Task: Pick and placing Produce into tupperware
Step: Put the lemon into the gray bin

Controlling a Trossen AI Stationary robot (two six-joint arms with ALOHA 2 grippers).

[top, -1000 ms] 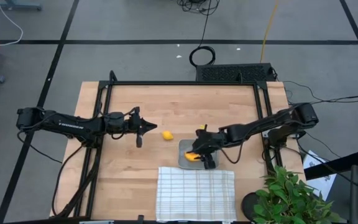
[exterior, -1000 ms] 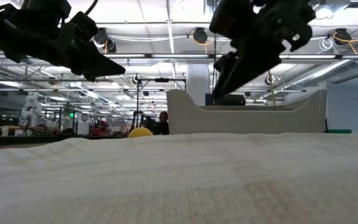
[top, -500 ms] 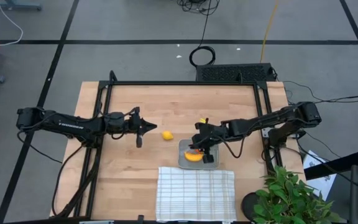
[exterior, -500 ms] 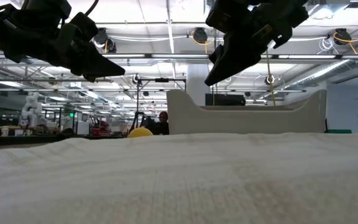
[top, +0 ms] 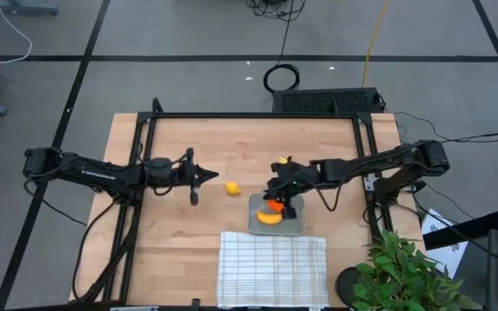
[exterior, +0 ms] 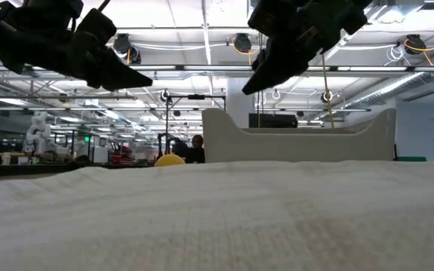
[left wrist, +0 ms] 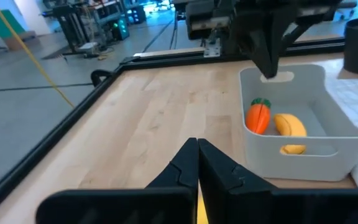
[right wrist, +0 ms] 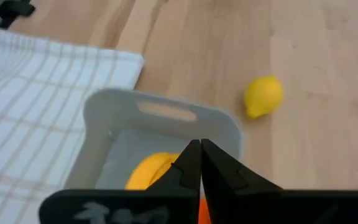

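Observation:
The grey tupperware (top: pixel 277 221) stands on the wooden table, and in it lie the orange carrot (left wrist: pixel 258 117) and the yellow banana (left wrist: pixel 289 126). Left of it the yellow lemon (top: pixel 233 187) rests on the bare table. My right gripper (top: pixel 271 191) hangs shut and empty above the tupperware's far left corner, pointing slantwise down; in its wrist view the gripper (right wrist: pixel 199 150) points over the rim toward the lemon (right wrist: pixel 263 96). My left gripper (top: pixel 200 180) waits shut and empty, raised, left of the lemon.
A white checked cloth (top: pixel 271 267) lies at the table's near edge, just in front of the tupperware, and fills the foreground of the low view. A black frame (top: pixel 150 147) runs round the table. A green plant (top: pixel 405 272) stands off the near right corner.
My right gripper has shut with nothing in it, then risen and drawn from over the tupperware's left middle part toward its far left corner. The carrot and the banana now show uncovered in the tupperware.

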